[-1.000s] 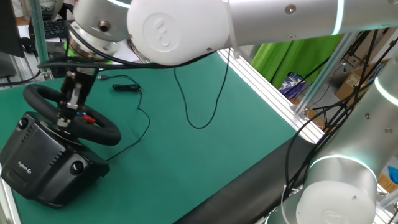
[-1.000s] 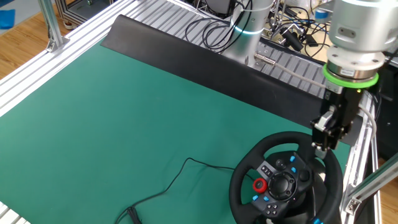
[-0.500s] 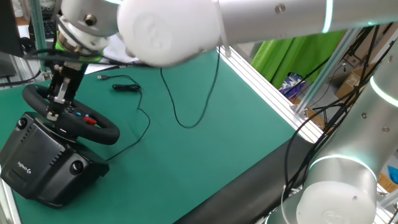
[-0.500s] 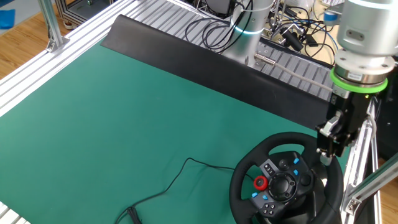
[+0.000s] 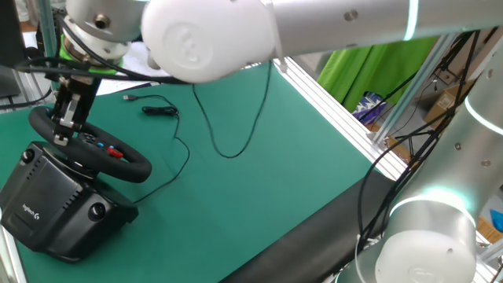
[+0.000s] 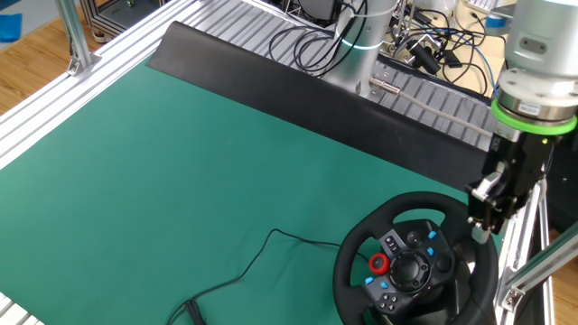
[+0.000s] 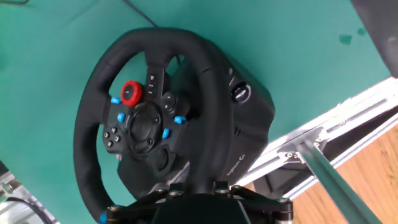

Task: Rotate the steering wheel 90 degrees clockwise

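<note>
The steering wheel (image 5: 126,163) is a black rim with a red button and blue buttons on its hub, tilted on a bulky black base (image 5: 47,206) at the green mat's corner. My gripper (image 5: 60,139) comes down on the rim's near left part. In the other fixed view the gripper (image 6: 481,231) sits at the right side of the wheel (image 6: 359,255). In the hand view the rim (image 7: 93,112) runs down into the gripper (image 7: 200,188), whose jaws stand on either side of it. Whether they press on the rim is not visible.
A thin black cable (image 5: 236,151) loops over the mat from the wheel, with a small black plug (image 5: 159,111) beside it. Aluminium frame rails (image 6: 533,271) run close along the wheel's side. A black strip (image 6: 298,90) borders the mat. A keyboard (image 5: 71,35) lies behind.
The gripper has shifted a little, staying by the rim. The wheel's red button sits where it was.
</note>
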`<state>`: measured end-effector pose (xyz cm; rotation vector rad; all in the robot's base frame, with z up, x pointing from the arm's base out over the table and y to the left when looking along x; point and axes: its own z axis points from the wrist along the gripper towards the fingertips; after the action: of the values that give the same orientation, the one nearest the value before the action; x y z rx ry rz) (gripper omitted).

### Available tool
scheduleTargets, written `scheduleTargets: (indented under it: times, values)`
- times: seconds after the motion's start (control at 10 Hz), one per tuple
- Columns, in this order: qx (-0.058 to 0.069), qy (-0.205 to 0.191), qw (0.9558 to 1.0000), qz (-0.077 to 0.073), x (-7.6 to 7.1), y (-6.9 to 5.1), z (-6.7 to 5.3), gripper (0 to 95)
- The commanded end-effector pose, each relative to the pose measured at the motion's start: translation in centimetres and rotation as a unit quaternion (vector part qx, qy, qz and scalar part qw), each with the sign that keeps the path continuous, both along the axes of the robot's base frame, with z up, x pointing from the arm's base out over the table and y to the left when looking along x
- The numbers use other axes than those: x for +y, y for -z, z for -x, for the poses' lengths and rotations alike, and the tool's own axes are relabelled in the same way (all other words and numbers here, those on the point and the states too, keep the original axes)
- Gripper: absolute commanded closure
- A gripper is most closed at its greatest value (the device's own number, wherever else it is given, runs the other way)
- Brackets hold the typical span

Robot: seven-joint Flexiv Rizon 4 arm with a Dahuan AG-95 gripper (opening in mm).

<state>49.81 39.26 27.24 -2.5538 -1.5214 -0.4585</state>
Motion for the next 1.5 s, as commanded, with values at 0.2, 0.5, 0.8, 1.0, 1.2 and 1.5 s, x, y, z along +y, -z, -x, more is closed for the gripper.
scheduleTargets:
  times: [0.2,0.5,0.8,1.0,1.2,1.5]
  values:
    - [0.014,-0.073,0.9969,-0.027,-0.6,-0.1,0.7,38.0]
    - [0.027,-0.088,0.9954,-0.028,-0.7,-0.2,0.8,19.0]
    - [0.023,-0.065,0.9975,-0.014,-0.4,0.7,0.2,0.0]
    - [0.025,-0.066,0.9975,-0.003,-0.2,1.4,0.4,0.0]
    - [0.023,-0.082,0.9963,0.007,0.1,2.0,1.5,0.0]
    - [0.021,-0.080,0.9965,0.012,0.2,2.5,1.9,19.0]
